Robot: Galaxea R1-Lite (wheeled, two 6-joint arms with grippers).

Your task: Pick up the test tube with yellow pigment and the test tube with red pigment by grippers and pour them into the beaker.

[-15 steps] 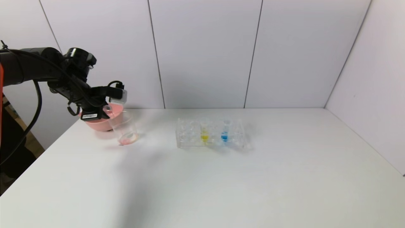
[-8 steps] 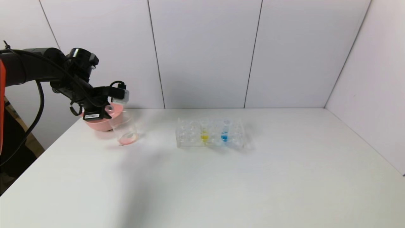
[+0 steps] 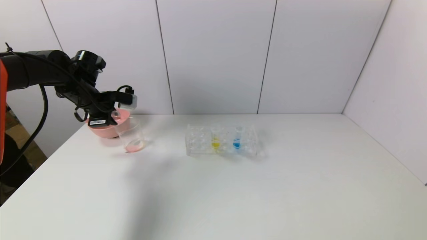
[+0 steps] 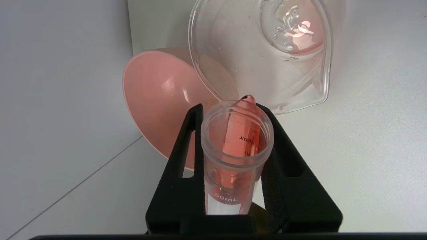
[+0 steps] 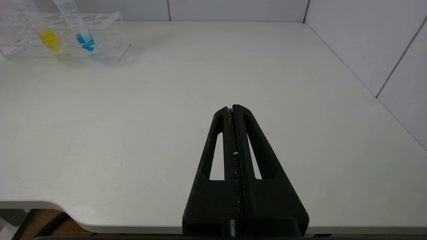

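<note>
At the far left of the surface (image 3: 233, 200), the left gripper (image 4: 235, 110) is clamped on the test tube with red pigment (image 4: 237, 146), holding it tipped with its mouth toward the wrist camera and at the rim of the beaker (image 3: 131, 136). The pour of the red looks to be in hand or nearly done: a pink pool lies in the beaker's bottom, while a film of red clings inside the tube. The pink bowl (image 3: 103, 128) sits just behind the beaker, partly covered by the arm.

Next, judging by the task, this tube must be put away and the yellow one fetched from the tube rack (image 3: 222, 141) mid-surface, where the test tube with yellow pigment (image 3: 216, 138) stands upright beside a blue-liquid tube (image 3: 237, 138).

The right gripper (image 5: 234, 108) hangs low over the near right edge, fingers pressed together, holding nothing.

The head view hides the tube behind the gripper, and whether liquid is flowing I cannot tell.
</note>
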